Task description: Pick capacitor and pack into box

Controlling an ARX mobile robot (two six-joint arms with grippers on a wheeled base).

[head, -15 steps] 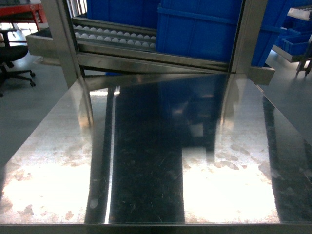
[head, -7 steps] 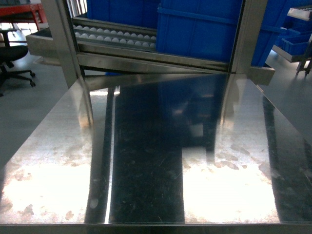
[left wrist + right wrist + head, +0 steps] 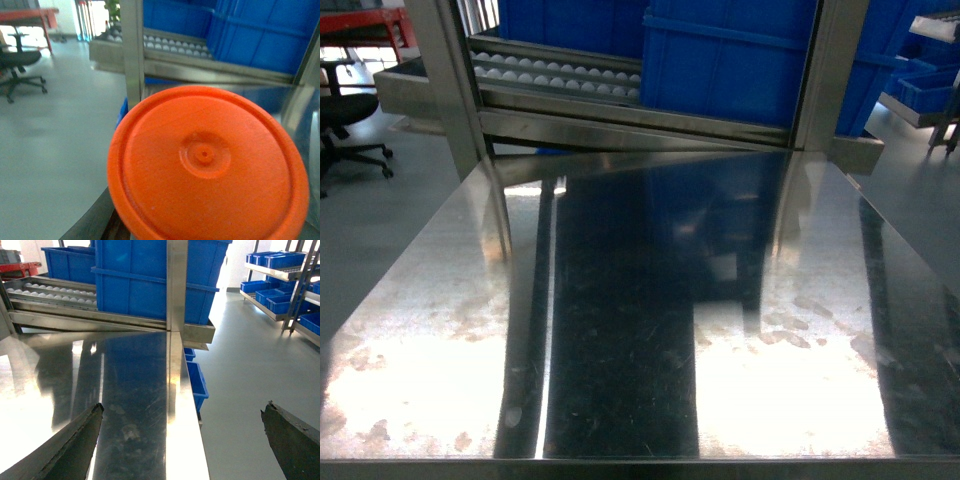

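An orange round thing with a ringed, dimpled face, which I take for the capacitor [image 3: 207, 162], fills the left wrist view, held in the air beside the steel table. Only one dark finger [image 3: 102, 220] of my left gripper shows, at the capacitor's lower left edge; the rest is hidden behind it. My right gripper [image 3: 182, 412] stands open over the table's right edge with nothing between its fingers. The box is out of view. Neither arm shows in the head view.
A bare shiny steel table [image 3: 640, 330] lies ahead. Behind it stands a steel rack post [image 3: 176, 285] and a roller conveyor [image 3: 555, 75] with large blue bins [image 3: 725, 60]. Smaller blue bins [image 3: 192, 377] sit under the right edge; an office chair [image 3: 20, 67] stands far left.
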